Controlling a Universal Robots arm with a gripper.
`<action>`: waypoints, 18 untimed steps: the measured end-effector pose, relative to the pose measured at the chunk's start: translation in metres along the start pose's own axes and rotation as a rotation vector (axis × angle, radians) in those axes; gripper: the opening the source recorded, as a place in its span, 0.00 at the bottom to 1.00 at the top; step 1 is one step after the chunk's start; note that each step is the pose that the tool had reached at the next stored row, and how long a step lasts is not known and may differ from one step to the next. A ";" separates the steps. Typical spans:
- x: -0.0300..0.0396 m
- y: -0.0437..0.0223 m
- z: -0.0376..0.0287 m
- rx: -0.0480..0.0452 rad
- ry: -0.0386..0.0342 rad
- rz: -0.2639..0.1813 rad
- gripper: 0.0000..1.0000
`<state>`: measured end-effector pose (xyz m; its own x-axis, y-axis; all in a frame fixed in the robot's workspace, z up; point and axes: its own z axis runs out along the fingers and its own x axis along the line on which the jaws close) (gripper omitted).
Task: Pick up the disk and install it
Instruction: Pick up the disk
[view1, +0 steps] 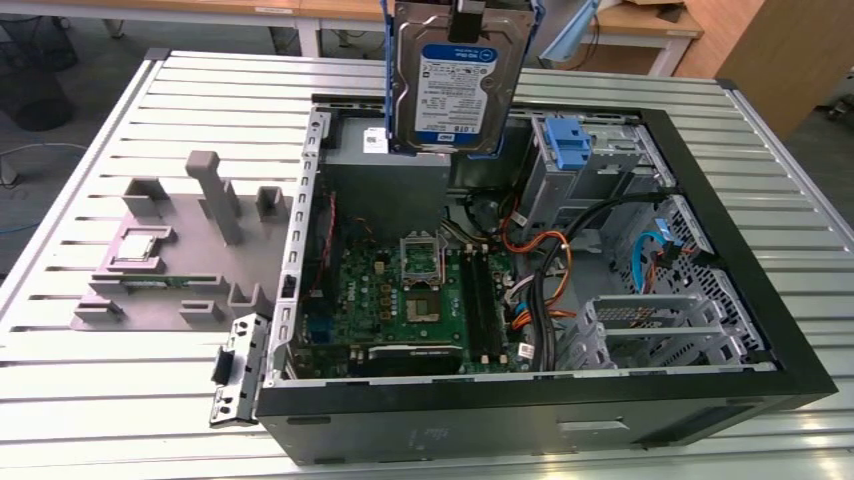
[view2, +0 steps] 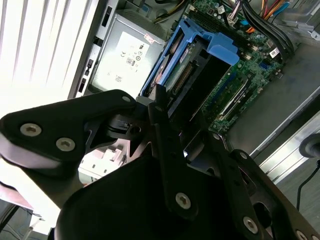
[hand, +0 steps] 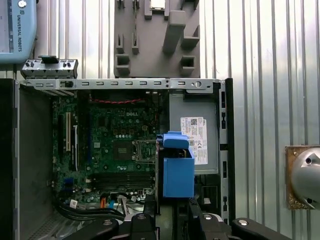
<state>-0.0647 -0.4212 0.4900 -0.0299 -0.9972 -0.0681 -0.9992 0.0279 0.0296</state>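
Silver disk (view1: 451, 85) with white-and-blue label, framed by a blue plastic bracket, held upright in the air over the far part of the open computer case (view1: 534, 420), fingers (view2: 167, 145) clamped on its top end, grey power supply (view2: 125, 57) beneath, slatted counter (view1: 107, 400) around

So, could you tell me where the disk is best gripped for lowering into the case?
By its upper short end, from above, probably across the flat faces, as the gripper holds it: the disk hangs upright over the case, lower end free.

Exterior view high, angled down at PC case (view1: 534, 420), both wrist views closer, share mobo (hand: 100, 130) (view2: 255, 65)
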 end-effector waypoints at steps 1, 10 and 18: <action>0.0000 0.0000 0.0000 0.0000 0.0000 0.000 0.35; 0.0032 -0.0001 -0.0002 0.0000 -0.0001 0.000 0.35; 0.0032 -0.0026 -0.0003 -0.0001 0.0000 0.000 0.35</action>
<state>-0.0621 -0.4244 0.4900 -0.0299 -0.9972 -0.0681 -0.9992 0.0279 0.0297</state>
